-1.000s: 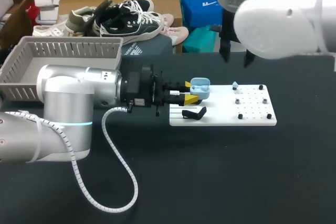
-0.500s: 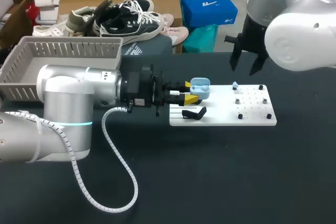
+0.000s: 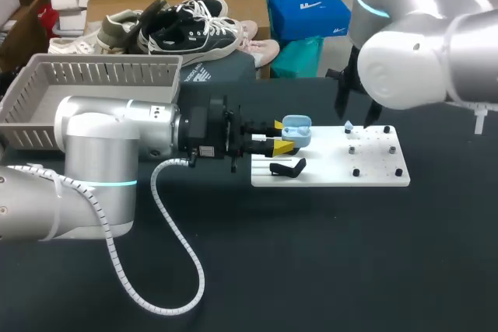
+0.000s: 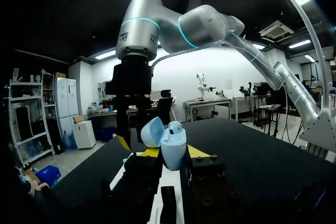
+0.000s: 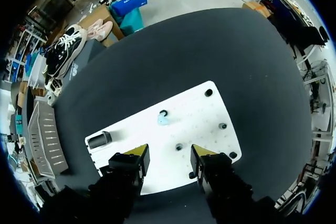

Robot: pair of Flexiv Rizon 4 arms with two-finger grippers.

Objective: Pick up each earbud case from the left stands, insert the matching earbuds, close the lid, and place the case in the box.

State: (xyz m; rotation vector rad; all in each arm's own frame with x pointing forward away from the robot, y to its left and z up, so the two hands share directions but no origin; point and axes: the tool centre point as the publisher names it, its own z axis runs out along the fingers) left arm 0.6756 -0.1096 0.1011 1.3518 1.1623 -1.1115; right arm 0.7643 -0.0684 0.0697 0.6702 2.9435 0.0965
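So, the left hand (image 3: 284, 136) comes in low from the left side and is pinching the light blue earbud case (image 3: 296, 131) from both sides with its yellow tips. It holds the case just over the left end of the white board (image 3: 327, 176). From the left wrist view the case (image 4: 173, 148) sits upright between the tips with its lid (image 4: 151, 131) flipped open, and something small and pale sits in the top of it. It looks like a bud, but I can't say for sure.

The right hand (image 3: 352, 110) hangs above the back edge of the board. Its own camera shows the hand (image 5: 169, 153) spread apart with nothing between the fingers, and the board (image 5: 199, 124) is right underneath. One light blue earbud (image 5: 162, 120) sits on a black peg (image 5: 163, 113) on the board, ahead of the fingers.

A black stand (image 3: 288, 167) sits on the board's left end, just in front of the held case. The grey basket (image 3: 101, 75) is at the surface's (image 3: 311, 270) far left back corner, well apart from the board.

There's a little label (image 3: 204, 151) on the left hand's housing, too small to read.
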